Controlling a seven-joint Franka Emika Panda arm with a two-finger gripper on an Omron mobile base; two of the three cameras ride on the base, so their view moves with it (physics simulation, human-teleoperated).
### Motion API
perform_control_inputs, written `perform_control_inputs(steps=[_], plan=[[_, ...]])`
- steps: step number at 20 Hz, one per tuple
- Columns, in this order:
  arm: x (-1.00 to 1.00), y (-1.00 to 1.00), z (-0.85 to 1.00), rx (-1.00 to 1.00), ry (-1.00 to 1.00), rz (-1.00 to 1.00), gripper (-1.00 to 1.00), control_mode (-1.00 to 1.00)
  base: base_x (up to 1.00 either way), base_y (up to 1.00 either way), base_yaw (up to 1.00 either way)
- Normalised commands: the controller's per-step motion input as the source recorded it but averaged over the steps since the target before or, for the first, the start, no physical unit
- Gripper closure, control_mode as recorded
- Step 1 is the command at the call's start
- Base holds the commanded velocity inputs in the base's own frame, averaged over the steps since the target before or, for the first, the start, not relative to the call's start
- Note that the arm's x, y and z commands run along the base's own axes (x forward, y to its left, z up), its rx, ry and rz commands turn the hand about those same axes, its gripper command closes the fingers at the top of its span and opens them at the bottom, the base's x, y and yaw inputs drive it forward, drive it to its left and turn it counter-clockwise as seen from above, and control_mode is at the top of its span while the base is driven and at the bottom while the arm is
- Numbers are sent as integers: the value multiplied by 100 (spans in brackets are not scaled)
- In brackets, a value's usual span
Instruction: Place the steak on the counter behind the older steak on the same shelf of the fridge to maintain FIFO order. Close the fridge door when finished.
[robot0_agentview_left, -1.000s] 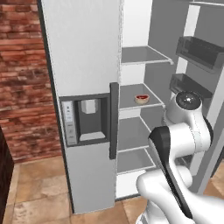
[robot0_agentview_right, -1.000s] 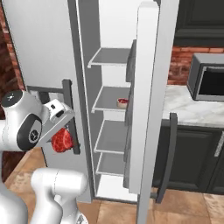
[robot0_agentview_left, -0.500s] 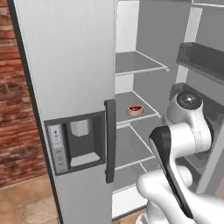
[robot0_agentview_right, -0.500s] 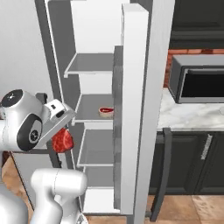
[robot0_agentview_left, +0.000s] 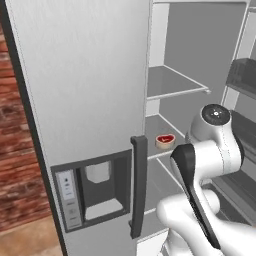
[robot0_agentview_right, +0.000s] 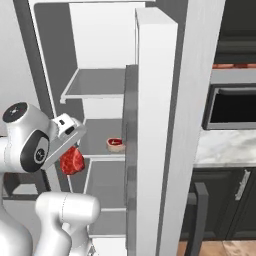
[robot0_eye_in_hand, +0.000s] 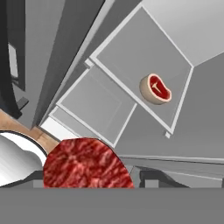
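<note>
Tool: the tool (robot0_agentview_right: 70, 152) is clamped on the steak (robot0_agentview_right: 72, 161), which hangs red and glossy just under the white wrist, in front of the open fridge (robot0_agentview_right: 100, 60) and outside its shelves.
Steak up close: in the hand view the steak (robot0_eye_in_hand: 87, 164) sits at the bottom middle, grainy and dark red; the gripper's fingers show on either side of it.
Older steak: a small pale-rimmed cut with a red face, the older steak (robot0_agentview_left: 165, 141), lies on the middle shelf (robot0_agentview_left: 155, 127), close to the shelf's front edge and nearer its right side in the left base view.
Older steak, other views: it shows at (robot0_agentview_right: 116, 144) in the right base view, near the front edge of the same shelf, and at (robot0_eye_in_hand: 155, 89) in the hand view, near a corner of the shelf plate.
Gap: the held steak and the older steak are well apart; the held one is lower and out in front of the shelf edge.
Fridge door: the fridge door (robot0_agentview_right: 155, 125) stands swung open, edge-on toward the right base camera, between the fridge inside and the counter (robot0_agentview_right: 227, 147).
Dispenser door: the other door (robot0_agentview_left: 85, 100) is shut, with its dark bar handle (robot0_agentview_left: 138, 187) beside the recess.
Counter: white marble, right of the open door, with a microwave (robot0_agentview_right: 232, 107) above it.
</note>
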Motion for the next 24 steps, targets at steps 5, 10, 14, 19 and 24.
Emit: perform_control_inputs(steps=[5,10,14,19,24], plan=[[0,0,0,0,0,0,100,100,38,-47,0],[0,0,0,0,0,0,100,100,29,-54,0],[0,0,0,0,0,0,100,100,37,-29,0],[0,0,0,0,0,0,100,100,50,0,3],[76,8,-17,3,0,12,100,-100,13,0,2]])
